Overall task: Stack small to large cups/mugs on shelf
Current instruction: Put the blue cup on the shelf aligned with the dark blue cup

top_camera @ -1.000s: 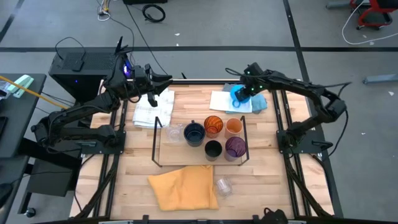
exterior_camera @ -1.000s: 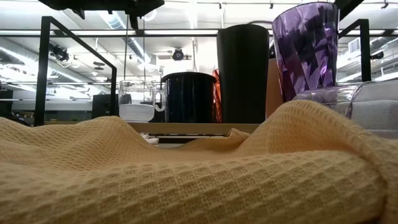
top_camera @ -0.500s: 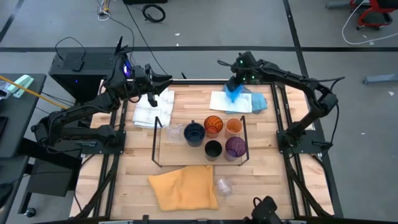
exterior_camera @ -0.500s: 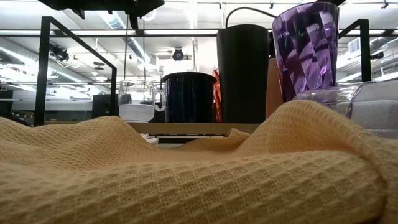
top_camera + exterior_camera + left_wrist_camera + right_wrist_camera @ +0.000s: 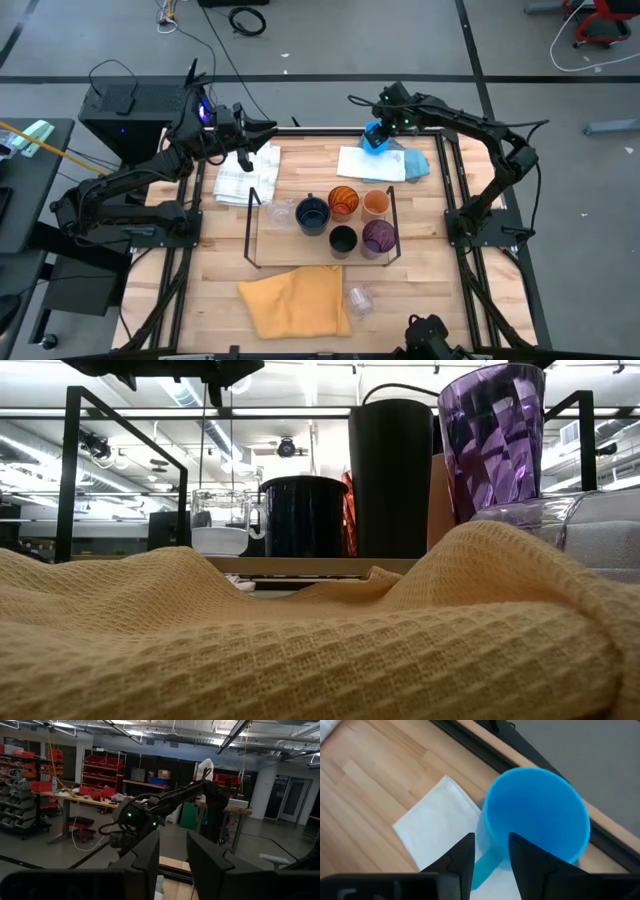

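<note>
My right gripper is shut on a bright blue handled mug above the table's far edge, over a white cloth. The shelf, a light board in a black wire frame, carries a clear glass, a navy mug, two orange cups, a black cup and a purple cup. Another clear glass stands on the table near the front. My left gripper is open and raised at the far left, with nothing between its fingers. My right gripper pinches the blue mug's handle between its two fingers, coming from above on a steep downward slant. The mug is lifted clear of the cloth, its open mouth turned up toward the wrist.
A yellow cloth lies near the front edge and fills the lower part of the low view. A white cloth lies at the far left, a blue cloth at the far right. Black frame rails run along both table sides.
My right gripper has risen and gone toward the table's far edge and a little left, carrying the blue mug up off the blue cloth. It has rolled slightly. The left arm and the cups on the shelf have kept still.
</note>
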You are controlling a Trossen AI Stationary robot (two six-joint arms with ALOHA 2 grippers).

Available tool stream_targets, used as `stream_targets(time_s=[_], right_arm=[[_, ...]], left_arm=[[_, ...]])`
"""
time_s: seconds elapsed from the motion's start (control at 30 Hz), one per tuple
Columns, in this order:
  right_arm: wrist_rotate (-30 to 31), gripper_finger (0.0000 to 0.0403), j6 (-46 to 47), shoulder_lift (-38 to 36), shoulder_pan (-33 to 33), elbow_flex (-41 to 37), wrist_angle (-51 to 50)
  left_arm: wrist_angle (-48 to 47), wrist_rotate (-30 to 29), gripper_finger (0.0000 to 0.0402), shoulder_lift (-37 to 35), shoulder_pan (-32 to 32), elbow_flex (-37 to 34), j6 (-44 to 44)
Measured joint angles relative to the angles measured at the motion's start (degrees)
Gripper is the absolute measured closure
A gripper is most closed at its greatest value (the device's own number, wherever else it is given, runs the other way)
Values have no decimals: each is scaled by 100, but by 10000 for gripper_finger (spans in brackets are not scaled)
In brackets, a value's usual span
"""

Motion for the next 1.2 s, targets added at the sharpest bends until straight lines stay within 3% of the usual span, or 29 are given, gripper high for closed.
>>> stream_targets(time_s=[0.3,0.47,0.7,1.2], right_arm=[[140,278,142,0,-29,0,55],[-309,278,-83,0,-146,0,42],[-323,278,-188,-2,-353,0,40],[212,278,540,-2,-815,2,42]], left_arm=[[0,56,298,0,0,-1,4],[-2,57,303,0,0,-1,4],[0,59,305,0,-1,1,-22],[0,59,312,0,-11,-1,-133]])
